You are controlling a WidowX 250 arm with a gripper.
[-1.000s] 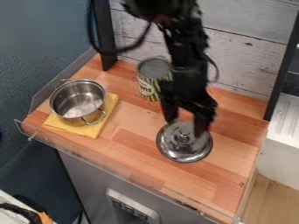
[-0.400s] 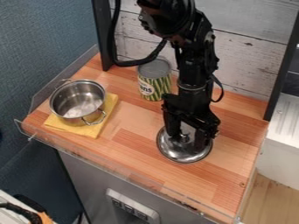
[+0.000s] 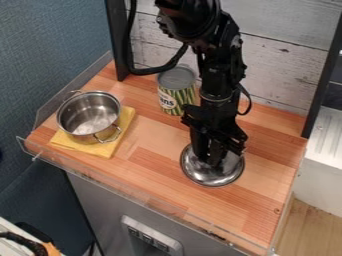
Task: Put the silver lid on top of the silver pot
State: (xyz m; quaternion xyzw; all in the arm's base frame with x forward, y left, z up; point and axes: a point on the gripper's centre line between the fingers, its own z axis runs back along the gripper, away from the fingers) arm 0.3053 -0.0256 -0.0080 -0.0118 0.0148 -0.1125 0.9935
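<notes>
Silver lid [image 3: 212, 179]: lay on the wooden counter [image 3: 157, 160].
Black gripper [image 3: 213, 160]: pointed down over the lid, jaws closed on its middle.
Yellow cloth [image 3: 100, 150]: lay under the pot.
Silver pot [image 3: 89, 116]: stood uncovered, well apart from the lid.
Can [image 3: 175, 95]: stood upright near the arm.

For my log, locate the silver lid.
The silver lid lies on the wooden counter beneath the claw, across from the pot on its yellow cloth.

Shiny metal lid [image 3: 212, 178], glossy metal pot [image 3: 89, 116], matt yellow cloth [image 3: 100, 148].
</notes>
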